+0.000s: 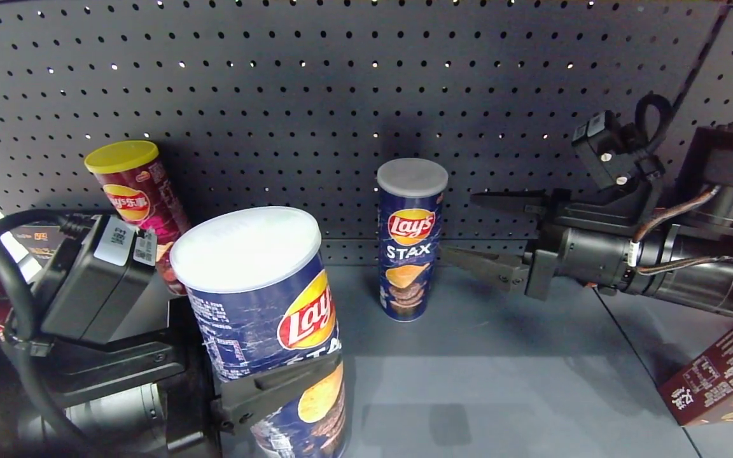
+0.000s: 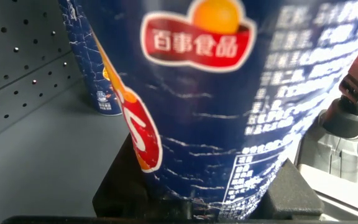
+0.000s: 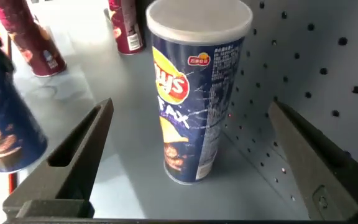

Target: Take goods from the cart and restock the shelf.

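A dark perforated back panel fills the background, light showing through some holes. A maroon can with a yellow lid stands close before it on the left. A dark red printed box lies at the lower right edge. The right wrist view has a farther maroon can and another maroon can, apart.

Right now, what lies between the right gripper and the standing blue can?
Nothing: only bare shelf between right gripper and standing blue can, per the head view.
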Motion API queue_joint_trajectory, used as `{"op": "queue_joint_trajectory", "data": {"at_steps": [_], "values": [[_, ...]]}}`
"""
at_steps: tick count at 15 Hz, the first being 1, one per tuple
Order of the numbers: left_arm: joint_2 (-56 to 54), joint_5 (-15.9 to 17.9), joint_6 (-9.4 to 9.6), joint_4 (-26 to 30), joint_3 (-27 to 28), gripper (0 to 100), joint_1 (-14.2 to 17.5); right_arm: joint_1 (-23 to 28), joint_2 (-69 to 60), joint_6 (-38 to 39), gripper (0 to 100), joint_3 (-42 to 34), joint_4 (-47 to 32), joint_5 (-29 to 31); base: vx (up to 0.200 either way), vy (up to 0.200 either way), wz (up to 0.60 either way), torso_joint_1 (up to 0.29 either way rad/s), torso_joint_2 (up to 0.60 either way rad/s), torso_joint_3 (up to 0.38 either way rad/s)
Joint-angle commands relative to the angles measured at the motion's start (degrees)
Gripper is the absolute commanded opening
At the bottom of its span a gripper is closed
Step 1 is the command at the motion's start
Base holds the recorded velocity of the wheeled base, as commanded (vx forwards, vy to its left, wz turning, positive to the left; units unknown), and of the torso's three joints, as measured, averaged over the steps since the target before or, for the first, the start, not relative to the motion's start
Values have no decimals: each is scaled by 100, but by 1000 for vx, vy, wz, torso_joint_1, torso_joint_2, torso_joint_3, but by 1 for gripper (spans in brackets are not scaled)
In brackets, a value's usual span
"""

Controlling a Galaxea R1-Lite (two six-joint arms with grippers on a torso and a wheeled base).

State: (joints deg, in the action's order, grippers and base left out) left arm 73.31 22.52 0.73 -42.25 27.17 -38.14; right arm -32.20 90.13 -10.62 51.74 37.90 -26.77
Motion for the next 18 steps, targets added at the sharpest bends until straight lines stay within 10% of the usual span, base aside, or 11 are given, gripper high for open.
{"op": "queue_joint_trajectory", "data": {"at_steps": [1,18], "values": [[-1,-2,-3,-2,-1,0,0,3,163,7,100,-6,51,-4,0,0,0,0,0,0],[-10,7,-3,-2,16,0,44,258,1218,-2,100,21,534,-628,0,0,0,0,0,0]]}}
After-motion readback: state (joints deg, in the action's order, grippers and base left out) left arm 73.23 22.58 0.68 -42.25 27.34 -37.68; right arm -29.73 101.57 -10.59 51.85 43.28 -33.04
